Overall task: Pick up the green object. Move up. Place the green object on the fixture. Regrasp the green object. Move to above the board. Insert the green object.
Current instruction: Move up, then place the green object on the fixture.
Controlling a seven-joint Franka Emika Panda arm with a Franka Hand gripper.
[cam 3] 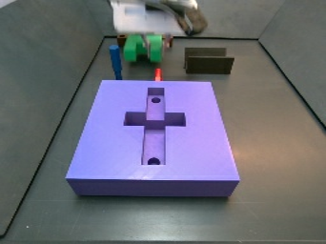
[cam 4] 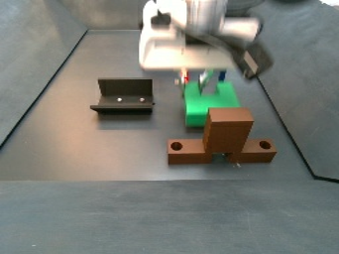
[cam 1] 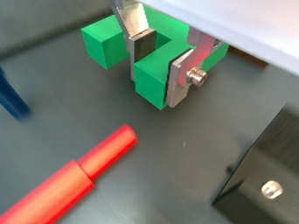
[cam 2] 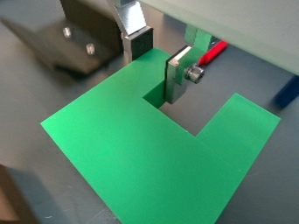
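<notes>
The green object (cam 1: pixel 149 83) is a chunky U-shaped block held just above the dark floor, and it also shows in a wrist view (cam 2: pixel 128 140) and in both side views (cam 3: pixel 152 45) (cam 4: pixel 205 104). My gripper (cam 1: pixel 163 74) holds it and straddles one arm of the U, one finger in the notch and the other on the arm's outer side, both against it. The gripper also shows in the other views (cam 2: pixel 156 77) (cam 3: pixel 152 38) (cam 4: pixel 201 79). The fixture (cam 4: pixel 122 96) (cam 3: pixel 209 62) stands apart from the block. The purple board (cam 3: pixel 192 133) lies nearer the front.
A red peg (cam 1: pixel 82 171) (cam 3: pixel 158 72) lies on the floor near the green block. A slim blue peg (cam 3: pixel 114 59) (cam 1: pixel 10 94) stands beside it. A brown cross-shaped piece (cam 4: pixel 225 139) stands right behind the block. Dark walls ring the floor.
</notes>
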